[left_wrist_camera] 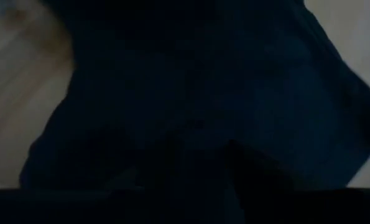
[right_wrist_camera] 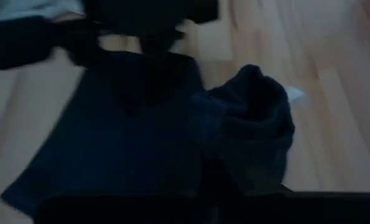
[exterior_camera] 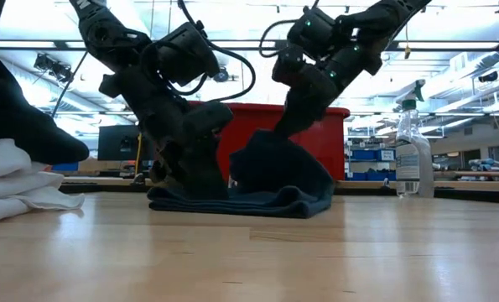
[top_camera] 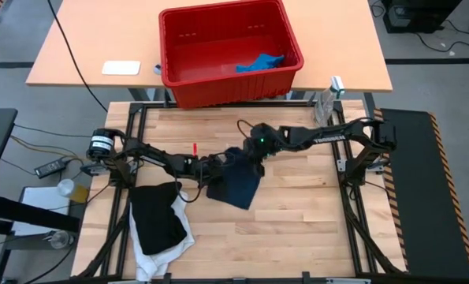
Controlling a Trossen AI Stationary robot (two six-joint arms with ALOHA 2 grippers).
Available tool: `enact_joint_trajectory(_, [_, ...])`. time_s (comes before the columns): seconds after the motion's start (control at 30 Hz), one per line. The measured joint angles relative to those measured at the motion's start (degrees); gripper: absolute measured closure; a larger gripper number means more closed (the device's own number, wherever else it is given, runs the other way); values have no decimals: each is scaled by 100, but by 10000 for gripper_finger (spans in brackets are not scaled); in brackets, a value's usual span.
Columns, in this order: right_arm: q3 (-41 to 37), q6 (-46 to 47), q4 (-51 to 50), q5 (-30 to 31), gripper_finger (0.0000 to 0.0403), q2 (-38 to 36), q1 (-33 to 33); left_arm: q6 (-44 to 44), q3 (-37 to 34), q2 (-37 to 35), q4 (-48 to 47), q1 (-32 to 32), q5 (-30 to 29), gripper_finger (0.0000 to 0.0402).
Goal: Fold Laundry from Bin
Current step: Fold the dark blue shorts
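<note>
A: Right claw (top_camera: 254,163) state?
B: Clenched on a bunched fold of the dark navy garment (top_camera: 236,184). It lifts that edge off the table (top_camera: 297,213); in the low view the raised fold stands up under the claw (exterior_camera: 270,138) while the rest of the cloth (exterior_camera: 241,200) lies flat.

A: Left claw (top_camera: 217,163)?
B: Down at the navy garment's near-left edge, touching it. The low view shows it (exterior_camera: 194,180) pressed onto the cloth. Its wrist view is all dark fabric (left_wrist_camera: 197,93), so whether it grips I cannot tell. Jaws look partly apart, not wide.

A: The two claws relative to each other?
B: Close, both over the top part of the same garment, left one on its left side, right one on its right.

A: Other laundry?
B: Black garment (top_camera: 157,217) lies on the white one (top_camera: 159,256) at the table's front-left, near the navy piece but apart. Small bright blue garment (top_camera: 259,62) sits in the red bin (top_camera: 179,47), on the far tan table behind.

A: Edges, free room?
B: Bare wood right of and in front of the navy garment, out to the table's right rail. Spray bottle (top_camera: 325,101) stands at the far-right corner, well apart from both claws. Left side is crowded by the black-and-white pile.
</note>
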Motion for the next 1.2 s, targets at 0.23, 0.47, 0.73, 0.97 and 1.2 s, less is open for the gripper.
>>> enact_joint_trajectory(0.23, [-46, 594, 419, 115, 375, -23, 624, -312, -7, 5, 82, -47, -91, 242])
enact_joint_trajectory(0.47, [-51, 1072, 450, 283, 377, -109, 1177, -323, -7, 5, 66, -103, -107, 242])
enact_joint_trajectory(0.73, [-51, 1576, 359, 432, 377, -123, 1674, -168, -7, 5, 66, -103, -77, 242])
enact_joint_trajectory(0.97, [-51, 1741, -3, 1131, 377, -203, 2031, -18, -21, -83, 92, -105, 136, 242])
enact_joint_trajectory(1.2, [-51, 2061, 18, 1506, 377, -203, 1964, 711, -22, -517, -284, -94, 103, 241])
